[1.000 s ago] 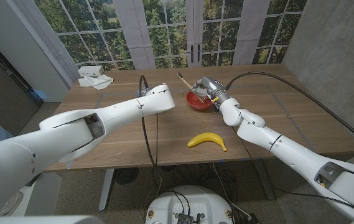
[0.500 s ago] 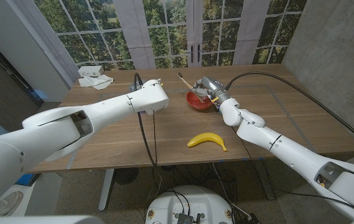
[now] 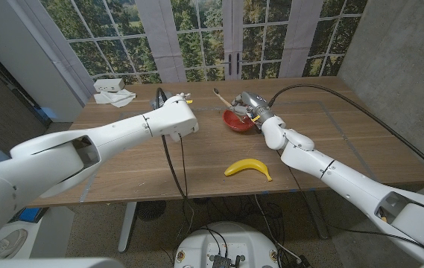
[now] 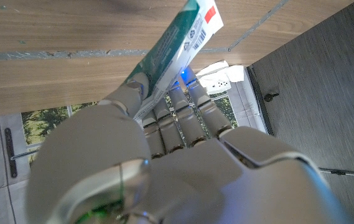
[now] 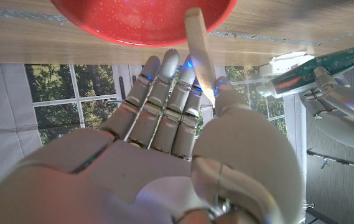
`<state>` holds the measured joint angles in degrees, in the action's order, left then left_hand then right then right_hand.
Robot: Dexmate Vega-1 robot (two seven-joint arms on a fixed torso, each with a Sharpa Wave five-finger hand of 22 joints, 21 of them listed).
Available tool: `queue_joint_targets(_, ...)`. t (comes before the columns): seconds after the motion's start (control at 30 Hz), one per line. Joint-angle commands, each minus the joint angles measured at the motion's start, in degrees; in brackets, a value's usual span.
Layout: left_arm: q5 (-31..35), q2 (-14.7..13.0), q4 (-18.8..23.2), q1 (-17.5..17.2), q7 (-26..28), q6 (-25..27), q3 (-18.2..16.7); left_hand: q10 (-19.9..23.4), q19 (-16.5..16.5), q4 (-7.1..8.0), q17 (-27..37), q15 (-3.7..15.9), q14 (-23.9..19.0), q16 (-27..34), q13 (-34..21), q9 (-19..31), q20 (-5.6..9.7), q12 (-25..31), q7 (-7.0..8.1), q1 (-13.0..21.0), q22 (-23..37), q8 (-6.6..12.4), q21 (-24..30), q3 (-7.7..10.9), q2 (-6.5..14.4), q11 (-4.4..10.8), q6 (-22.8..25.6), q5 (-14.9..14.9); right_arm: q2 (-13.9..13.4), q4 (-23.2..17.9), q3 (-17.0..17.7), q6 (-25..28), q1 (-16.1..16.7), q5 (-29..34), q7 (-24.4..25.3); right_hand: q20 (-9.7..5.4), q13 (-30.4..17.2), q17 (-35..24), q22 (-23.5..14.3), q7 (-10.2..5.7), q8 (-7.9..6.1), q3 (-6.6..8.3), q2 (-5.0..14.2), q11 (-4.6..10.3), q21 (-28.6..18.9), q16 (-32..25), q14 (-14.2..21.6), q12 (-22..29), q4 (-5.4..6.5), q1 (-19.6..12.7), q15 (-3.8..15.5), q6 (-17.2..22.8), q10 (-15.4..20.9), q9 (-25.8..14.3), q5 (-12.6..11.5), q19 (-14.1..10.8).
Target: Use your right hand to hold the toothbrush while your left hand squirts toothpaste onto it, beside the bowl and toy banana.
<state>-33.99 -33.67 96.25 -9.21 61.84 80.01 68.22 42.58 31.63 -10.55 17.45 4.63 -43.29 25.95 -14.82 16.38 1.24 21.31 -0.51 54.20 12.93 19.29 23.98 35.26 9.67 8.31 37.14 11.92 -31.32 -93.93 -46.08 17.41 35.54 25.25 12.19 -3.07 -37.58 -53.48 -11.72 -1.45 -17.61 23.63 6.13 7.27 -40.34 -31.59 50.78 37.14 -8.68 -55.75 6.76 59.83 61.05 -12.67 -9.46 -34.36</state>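
Head view, right hand (image 3: pixel 246 102) gripping slim wooden-handled toothbrush (image 3: pixel 218 94) above red round bowl (image 3: pixel 235 121), left hand (image 3: pixel 176 106) clutching green-and-white toothpaste tube (image 4: pixel 175 45) nearby, yellow toy banana (image 3: pixel 247 168) nearer the wooden table (image 3: pixel 331 141) front edge.

— What do we have on the wooden table (image 3: pixel 197 160)?
— We see a red bowl (image 3: pixel 235 121) toward the back, a toy banana (image 3: pixel 247 168) near the front edge, and a white cloth (image 3: pixel 113 92) at the far left corner.
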Motion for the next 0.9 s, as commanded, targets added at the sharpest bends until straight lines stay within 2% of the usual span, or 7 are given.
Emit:
queue_joint_targets(0.03,0.0,-2.9,3.8,-0.2,1.1,0.0,0.5,1.5,0.1,0.09,0.3,8.88,-0.5,0.3,-0.2,0.2,0.18,0.2,0.05,0.8,0.1,0.35,0.4,-0.21,0.0,1.24,0.2,0.1,0.0,-1.7,-1.6,5.5,-0.9,3.0,-1.4,-3.74,-0.1,-0.3,0.0,-0.02,-0.41,0.41,2.42,1.52,-0.7,0.1,0.7,-0.1,0.04,-2.8,5.48,0.4,1.4,-0.2,-0.4,0.3)
queue_joint_targets(0.23,-0.5,-4.1,5.5,0.1,1.1,0.0,0.7,1.5,0.0,0.12,0.4,8.91,-0.6,0.3,-0.3,0.4,0.31,0.2,0.08,0.9,0.2,0.40,0.6,-0.33,0.0,1.36,0.3,0.1,-0.1,-2.2,-2.4,7.1,-1.4,4.4,-1.6,-3.69,-0.1,-0.5,0.0,-0.13,-0.36,0.43,2.41,1.52,-0.9,0.2,0.7,-0.2,0.01,-2.8,5.53,0.4,1.4,-0.2,-0.3,0.4)
queue_joint_targets(0.37,0.3,-5.2,7.3,-0.2,-0.9,0.0,-0.1,1.6,0.0,0.16,0.5,8.90,-0.5,0.3,-0.4,0.5,0.34,0.2,0.13,0.9,0.2,0.40,0.7,-0.45,0.0,1.18,0.2,0.1,0.2,-2.3,-3.1,8.1,-1.6,5.7,-1.5,-3.66,-0.1,-0.6,0.0,-0.09,-0.36,0.44,2.42,1.53,-1.1,0.3,0.8,-0.2,0.02,-2.8,5.51,0.5,1.3,-0.2,-0.3,0.4)
queue_joint_targets(0.5,3.2,-6.3,9.6,-1.4,-5.4,0.0,-2.2,1.6,0.0,0.23,0.5,8.87,-0.6,0.3,-0.5,0.6,0.36,0.2,0.09,0.9,0.2,0.43,0.9,-0.57,0.1,1.11,0.2,0.1,0.5,-2.2,-3.9,8.7,-1.8,7.2,-1.0,-3.68,-0.2,-0.7,0.0,-0.14,-0.32,0.44,2.40,1.58,-1.2,0.4,0.8,-0.2,0.05,-2.8,5.47,0.4,1.4,-0.2,-0.3,0.5)
queue_joint_targets(0.9,11.3,-9.6,16.6,-8.8,-21.9,-4.2,-13.4,1.8,0.5,0.34,0.8,8.84,-0.8,0.3,-0.7,0.9,1.31,0.2,-0.19,1.0,0.3,0.54,1.6,-0.83,0.2,1.08,0.3,0.1,1.5,-0.3,-5.5,7.4,-2.2,9.3,0.5,-3.65,-0.2,-1.0,0.1,-0.14,-0.28,0.52,2.34,1.50,-1.7,0.7,0.9,-0.3,-0.07,-2.8,5.59,0.5,1.6,-0.3,-0.3,0.7)
